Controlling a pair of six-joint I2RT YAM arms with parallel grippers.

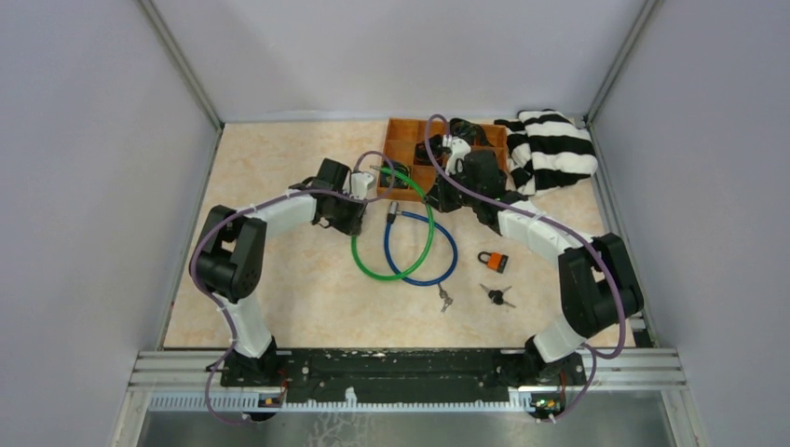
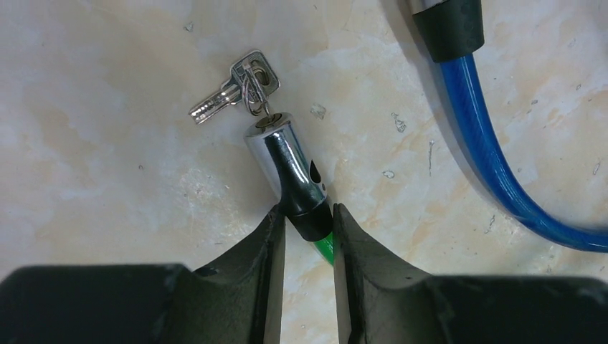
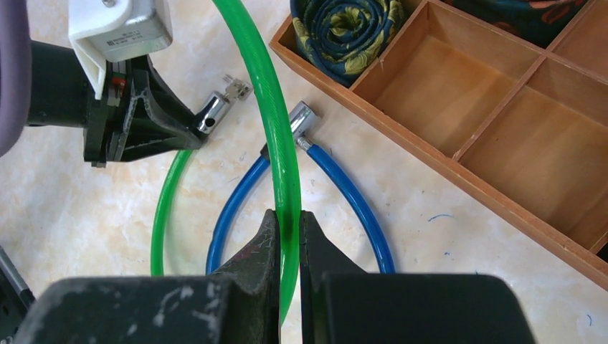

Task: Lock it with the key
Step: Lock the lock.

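A green cable lock (image 3: 276,122) loops on the table. Its chrome lock head (image 2: 287,161) lies flat with a key (image 2: 262,123) in its end and a spare key (image 2: 222,97) hanging on the ring. My left gripper (image 2: 308,215) is shut on the black collar just behind that head, with both fingers touching it. My right gripper (image 3: 288,218) is shut on the green cable further along the loop. In the top view the grippers are on opposite sides of the loop (image 1: 373,270), near the tray.
A blue cable lock (image 3: 351,201) lies under the green loop, its chrome end (image 3: 302,118) pointing at the wooden tray (image 3: 459,175), which holds a rolled tie (image 3: 344,32). An orange padlock (image 1: 494,262), loose keys (image 1: 498,296) and a striped cloth (image 1: 550,149) are on the right.
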